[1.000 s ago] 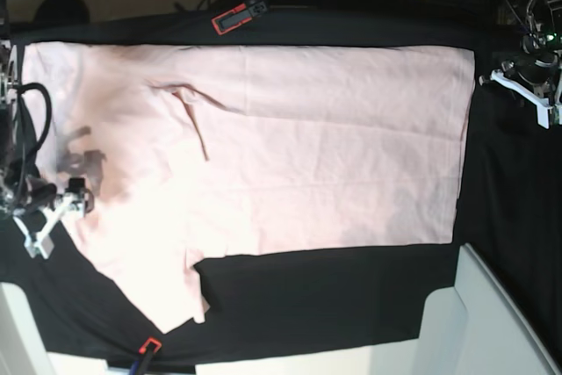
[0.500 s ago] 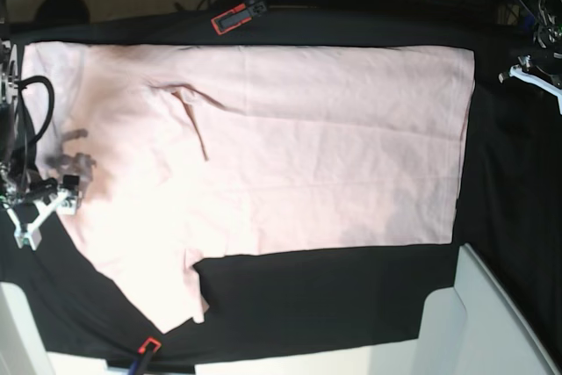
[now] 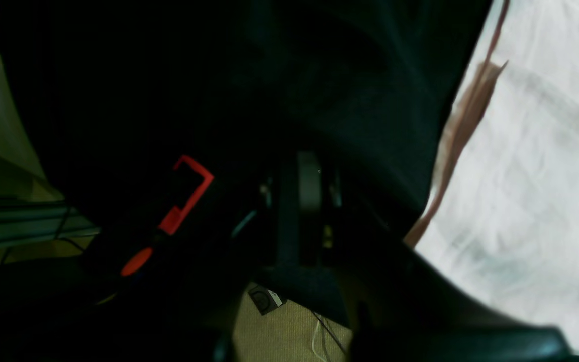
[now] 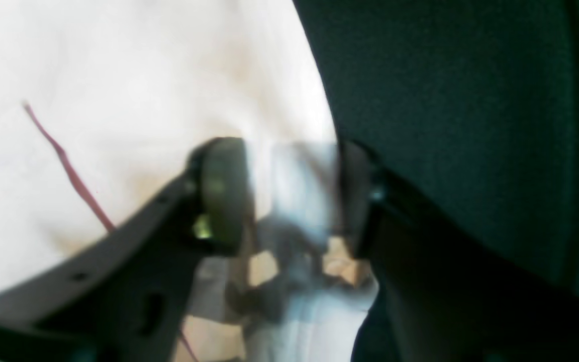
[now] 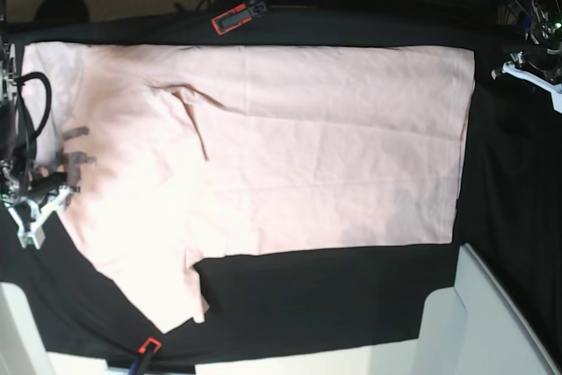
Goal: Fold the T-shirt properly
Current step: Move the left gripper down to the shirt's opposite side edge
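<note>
The T-shirt [image 5: 290, 155] is lying flat across the black-covered counter [image 5: 334, 296], plain pink side up, one sleeve fanning out toward the lower left corner and the hem running straight down the right side. The far side with its sleeve is already folded in over the body, so by the look of it the job is partly done: the near side, its sleeve and the final halving are all left to do.

The right gripper [image 5: 39, 204] is sitting right at the shirt's left edge, and in the right wrist view its fingers [image 4: 221, 193] are straddling that edge, one over pink cloth, the other by the black cover. There is a gap between them, but the picture is too smeared to say whether they are pinching cloth.

Far across the counter, the left gripper [image 5: 533, 75] is hovering off the shirt beyond the hem, well apart from it, fingers pressed together and carrying nothing. An orange-and-black clamp [image 5: 239, 15] is gripping the counter's far edge, another [image 5: 147, 348] the near edge.
</note>
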